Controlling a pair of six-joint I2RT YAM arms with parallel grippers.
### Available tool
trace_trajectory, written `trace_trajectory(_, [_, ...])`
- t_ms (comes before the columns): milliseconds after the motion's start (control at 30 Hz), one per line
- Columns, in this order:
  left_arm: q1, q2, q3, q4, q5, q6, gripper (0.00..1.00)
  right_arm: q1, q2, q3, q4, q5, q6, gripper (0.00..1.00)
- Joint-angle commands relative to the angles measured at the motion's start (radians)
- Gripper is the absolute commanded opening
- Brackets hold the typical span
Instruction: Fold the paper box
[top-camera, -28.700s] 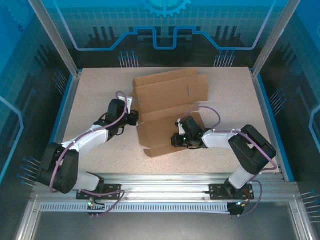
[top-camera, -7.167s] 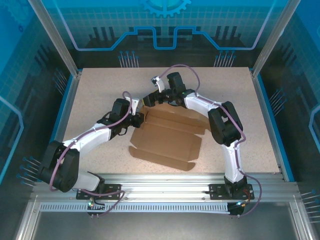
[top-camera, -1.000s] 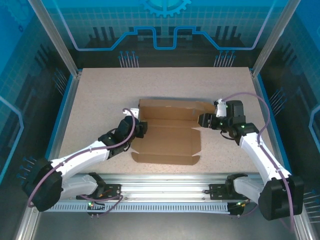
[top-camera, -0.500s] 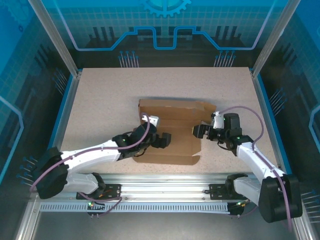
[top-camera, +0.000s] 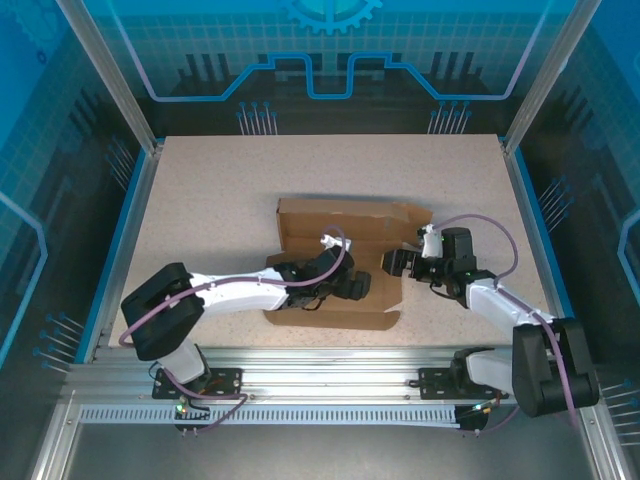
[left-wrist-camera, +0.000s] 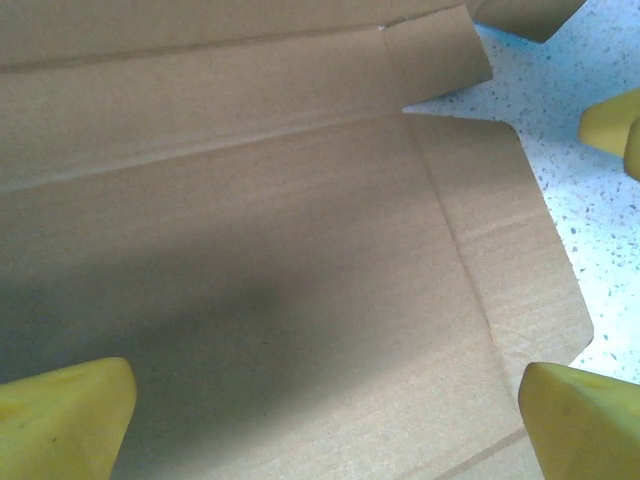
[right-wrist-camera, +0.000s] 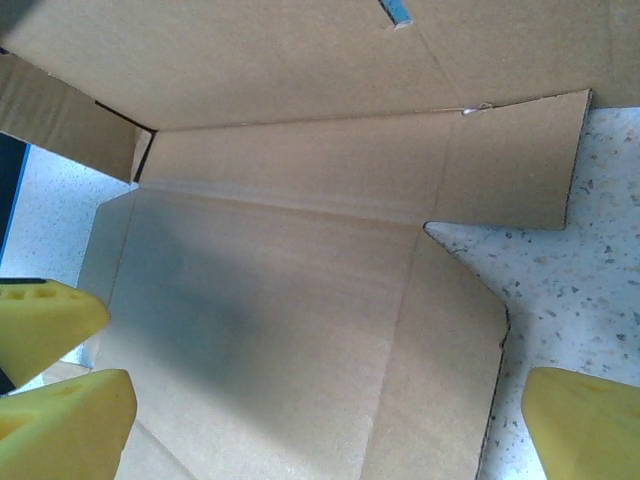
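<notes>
Right now the paper box (top-camera: 330, 215) lies near the middle of the table (top-camera: 200, 190), partly folded: its far panel tilts up along a crease and the near panel lies flat. The left gripper (top-camera: 360, 287) reaches across the near panel, its yellow fingers (left-wrist-camera: 65, 415) spread wide over bare cardboard. The right gripper (top-camera: 392, 263) sits at the box's right edge, facing inward, fingers (right-wrist-camera: 585, 420) likewise spread, gripping nothing

Robotics lab cell: speckled table (top-camera: 200, 190) enclosed by aluminium-profile frame (top-camera: 110, 75) and blue panels (top-camera: 330, 60), left arm (top-camera: 240, 292) and right arm (top-camera: 495, 298) bolted to front rail (top-camera: 330, 362).
</notes>
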Motion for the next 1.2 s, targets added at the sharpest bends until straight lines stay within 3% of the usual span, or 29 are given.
trace_trajectory(0, [-0.005,0.030,0.023,-0.023,0.013,-0.051,0.99,0.005,0.026,-0.013,0.054,-0.002,0.005,1.00])
trace_trajectory(1167, [0.026,0.058,-0.086,0.103,0.111,-0.206,0.99,0.007,0.084,-0.033,0.120,0.009,0.018,1.00])
